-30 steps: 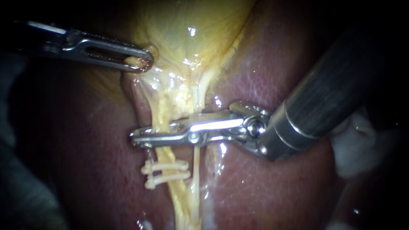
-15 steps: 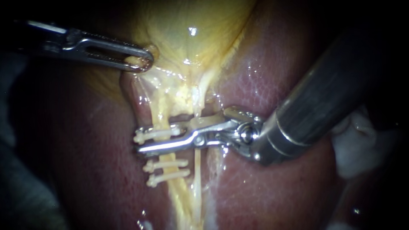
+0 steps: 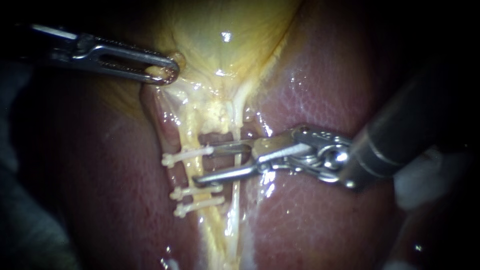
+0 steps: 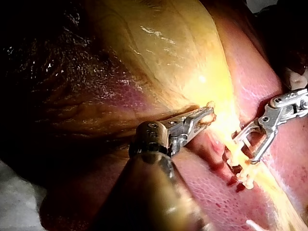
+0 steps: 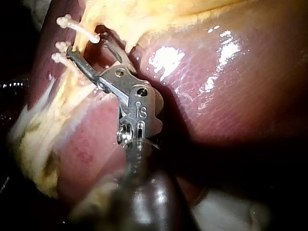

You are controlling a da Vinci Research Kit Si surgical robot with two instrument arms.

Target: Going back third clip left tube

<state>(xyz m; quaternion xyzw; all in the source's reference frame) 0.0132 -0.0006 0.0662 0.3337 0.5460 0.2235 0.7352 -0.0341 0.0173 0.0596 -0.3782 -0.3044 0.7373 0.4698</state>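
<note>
White plastic clip (image 3: 186, 155), top of three, sits crosswise on the yellowish left tube (image 3: 189, 130), just beyond the tips of my right steel instrument (image 3: 202, 164). Its jaws gape, empty I think. Exit's rightward, along the shaft. Left slotted instrument (image 3: 167, 70) pinches the yellow gallbladder (image 3: 225, 50).

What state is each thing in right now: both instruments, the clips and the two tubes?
Left instrument: jaws shut on the gallbladder at its edge.
Right instrument: jaws open, holding nothing.
Top clip: closed across the left tube.
Middle clip: closed across the left tube.
Bottom clip: closed across the left tube.
Left tube: whole, three clips on it.
Right tube: whole, no clip.
</note>
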